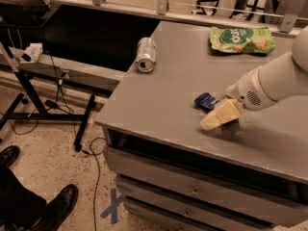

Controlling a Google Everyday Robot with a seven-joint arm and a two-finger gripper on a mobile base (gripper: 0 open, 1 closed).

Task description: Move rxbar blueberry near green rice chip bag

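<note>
The rxbar blueberry (205, 101) is a small dark navy-blue bar lying flat on the grey table, near its front edge. My gripper (220, 115) hangs low over the table just right of and in front of the bar, its pale finger partly covering the bar's right end. The white arm comes in from the right. The green rice chip bag (242, 39) lies at the far right back of the table, well apart from the bar.
A silver soda can (145, 54) lies on its side near the table's (159, 105) left edge. Drawers run under the front edge. A black stand with cables sits on the floor at left. A person's black shoes are at the bottom left.
</note>
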